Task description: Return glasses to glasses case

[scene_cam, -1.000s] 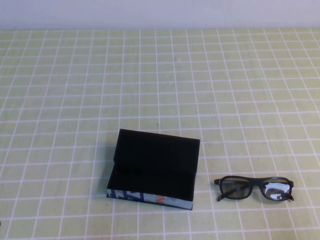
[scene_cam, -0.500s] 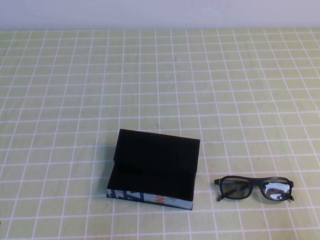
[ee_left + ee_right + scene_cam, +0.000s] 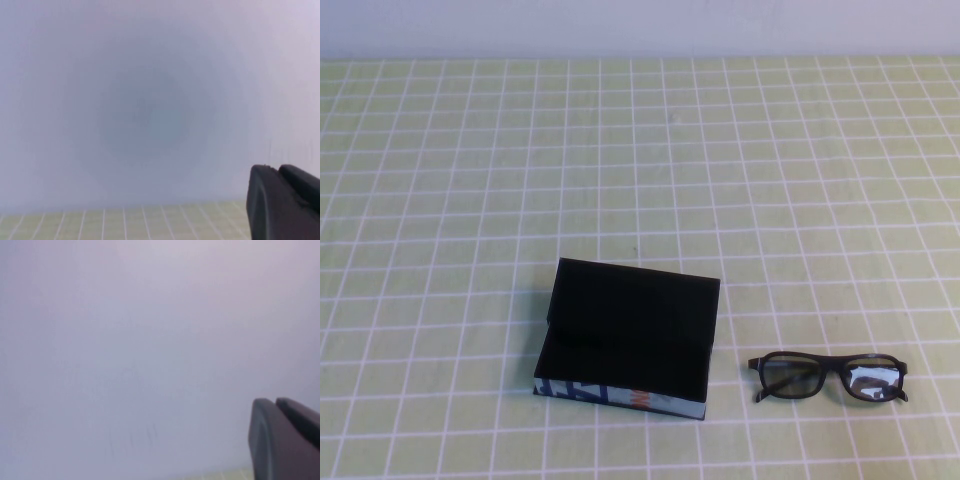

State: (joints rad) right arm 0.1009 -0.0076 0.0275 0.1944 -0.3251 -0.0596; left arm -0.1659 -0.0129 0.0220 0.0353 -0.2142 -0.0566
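Nothing of the task looks done yet. The glasses lie on the bench, a green cloth ruled in white squares, at the near right. They are folded, their black frame running left to right and their lenses catching a little light. The glasses case sits just left of them, near the middle of the near edge, apart from the glasses with a strip of cloth between. Its lid stands back on the far side, so the black inside is open and nothing shows in it. The blue and white printed front with its small orange-red mark faces the near edge.

Neither arm shows in the high view, so both are off the working area. The left pincer appears only as a dark edge in its own wrist view, pointed at a pale wall above the far strip of the bench; its fingers are together. The right pincer shows the same way against the wall, and it is closed on nothing.

All of the work is left, by my judgement: reach the glasses, take hold of the frame, carry it left over the open case, set it inside, and perhaps shut the lid.
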